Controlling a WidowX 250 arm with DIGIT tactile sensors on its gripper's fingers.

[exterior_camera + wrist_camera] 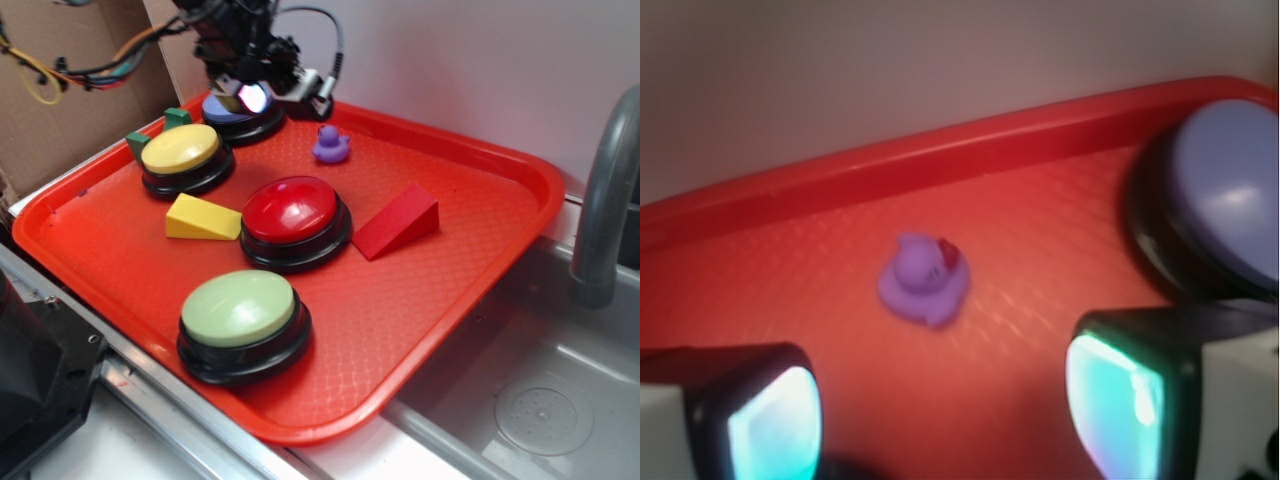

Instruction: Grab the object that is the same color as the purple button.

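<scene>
A tiny purple duck, the object [331, 145], sits on the red tray [480, 190] near its far rim. In the wrist view the object [924, 281] lies ahead of my fingers, between their lines but beyond the tips. The purple button [232, 115], lavender-topped on a black base, stands left of the duck, partly under my arm; it shows at the right edge of the wrist view as the purple button [1225, 195]. My gripper [268, 98] hovers beside that button, open, with only bare tray between the pads; it appears again as the gripper [945, 415].
On the tray stand a yellow button [182, 152], a red button [294, 215] and a green button [240, 315]. A yellow wedge [202, 218] and a red wedge [396, 222] lie beside the red button. A sink [545, 400] and faucet [605, 200] are at right.
</scene>
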